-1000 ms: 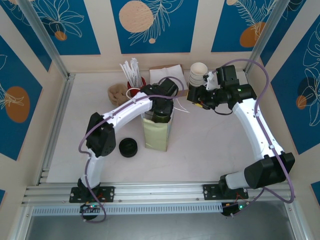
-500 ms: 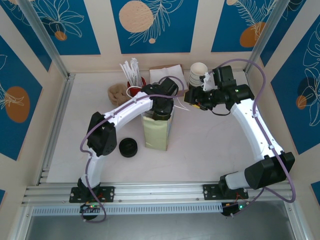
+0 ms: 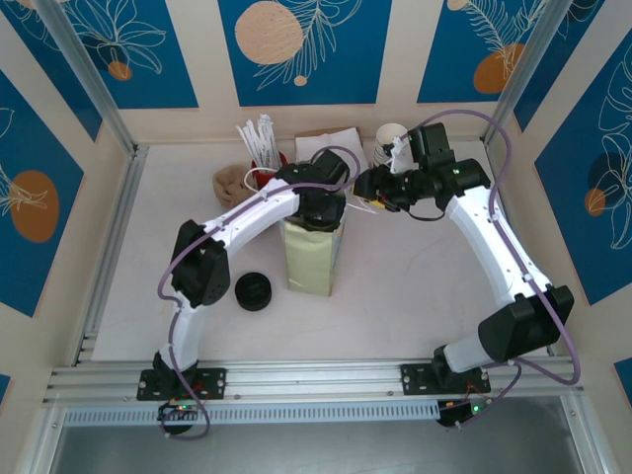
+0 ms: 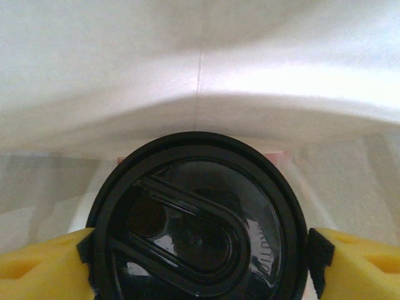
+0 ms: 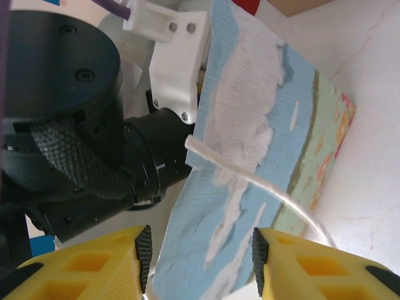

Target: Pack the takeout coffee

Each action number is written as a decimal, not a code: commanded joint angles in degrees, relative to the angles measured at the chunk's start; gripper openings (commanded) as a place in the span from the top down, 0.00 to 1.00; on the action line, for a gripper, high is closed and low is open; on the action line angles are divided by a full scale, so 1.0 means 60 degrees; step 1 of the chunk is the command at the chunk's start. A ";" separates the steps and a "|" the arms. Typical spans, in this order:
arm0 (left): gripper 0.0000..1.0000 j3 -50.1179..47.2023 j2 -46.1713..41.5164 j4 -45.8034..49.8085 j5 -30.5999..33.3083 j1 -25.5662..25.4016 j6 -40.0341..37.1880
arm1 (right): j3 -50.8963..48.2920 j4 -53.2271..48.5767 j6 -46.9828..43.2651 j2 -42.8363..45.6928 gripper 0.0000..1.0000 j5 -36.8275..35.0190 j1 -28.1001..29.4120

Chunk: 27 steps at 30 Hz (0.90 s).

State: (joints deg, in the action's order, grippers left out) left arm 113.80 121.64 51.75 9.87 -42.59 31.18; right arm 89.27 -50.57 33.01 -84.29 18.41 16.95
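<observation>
left end effector (image 4: 200, 256) flanks the takeout coffee (image 4: 199, 231) lid inside the paper bag (image 3: 311, 262); right end effector (image 5: 201, 256) is open beside the bag. whether the left is clamped cannot be told.

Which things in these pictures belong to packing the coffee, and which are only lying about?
Belong to the job: takeout coffee cup with round black plastic lid, between the left fingers; tall pale paper bag, its wall beyond the right fingers.
Lying about: flat black plastic disc; stacked white paper cups; white napkins; white sticks in a red holder.
</observation>
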 commanded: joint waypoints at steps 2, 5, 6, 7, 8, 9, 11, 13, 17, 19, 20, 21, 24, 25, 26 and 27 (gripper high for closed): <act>0.12 0.0364 0.0143 0.0447 -0.0663 0.0109 0.0234 | 0.0593 0.0207 0.0123 -0.0427 0.49 0.0356 0.0127; 0.11 0.0486 0.0118 0.0529 -0.0651 0.0105 0.0259 | 0.0904 0.0149 0.0024 -0.0738 0.48 0.0301 0.0177; 0.10 0.0516 0.0106 0.0571 -0.0634 0.0108 0.0266 | 0.0986 0.0125 -0.0007 -0.0835 0.47 0.0273 0.0178; 0.09 0.0522 0.0089 0.0602 -0.0606 0.0097 0.0281 | 0.1038 0.0113 -0.0031 -0.0923 0.47 0.0233 0.0198; 0.08 0.0521 0.0048 0.0604 -0.0593 0.0108 0.0290 | 0.1137 0.0052 -0.0050 -0.1021 0.47 0.0150 0.0206; 0.08 0.0531 0.0030 0.0617 -0.0591 0.0110 0.0292 | 0.1256 -0.0072 -0.0067 -0.1137 0.47 0.0064 0.0193; 0.07 0.0529 -0.0043 0.0630 -0.0575 0.0106 0.0354 | 0.1452 -0.0264 -0.0150 -0.1340 0.47 -0.0041 0.0207; 0.07 0.0549 -0.0101 0.0673 -0.0522 0.0108 0.0389 | 0.1660 -0.0547 -0.0246 -0.1541 0.47 -0.0279 0.0243; 0.06 0.0672 -0.0256 0.0827 -0.0415 0.0096 0.0433 | 0.1937 -0.1112 -0.0427 -0.1851 0.50 -0.0696 0.0259; 0.06 0.0710 -0.0362 0.0893 -0.0416 0.0096 0.0457 | 0.2064 -0.1395 -0.0566 -0.1984 0.59 -0.0824 0.0262; 0.05 0.0727 -0.0429 0.0904 -0.0428 0.0097 0.0469 | 0.2109 -0.1502 -0.0644 -0.2036 0.64 -0.0880 0.0261; 0.05 0.0729 -0.0481 0.0933 -0.0440 0.0104 0.0474 | 0.2127 -0.1575 -0.0693 -0.2050 0.67 -0.0974 0.0275; 0.04 0.0727 -0.0622 0.0998 -0.0487 0.0101 0.0502 | 0.2150 -0.1719 -0.0811 -0.2065 0.71 -0.1181 0.0284; 0.04 0.0761 -0.0654 0.1053 -0.0502 0.0105 0.0524 | 0.2181 -0.1788 -0.0848 -0.2064 0.74 -0.1268 0.0283; 0.04 0.0787 -0.0681 0.1107 -0.0502 0.0100 0.0524 | 0.2221 -0.1881 -0.0880 -0.2063 0.75 -0.1369 0.0284; 0.03 0.0788 -0.0730 0.1149 -0.0496 0.0104 0.0531 | 0.2264 -0.1969 -0.0922 -0.2059 0.77 -0.1450 0.0290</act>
State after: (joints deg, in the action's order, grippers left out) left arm 116.16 120.75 55.99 7.44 -42.02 33.12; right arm 100.77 -58.59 28.88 -96.47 12.32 18.41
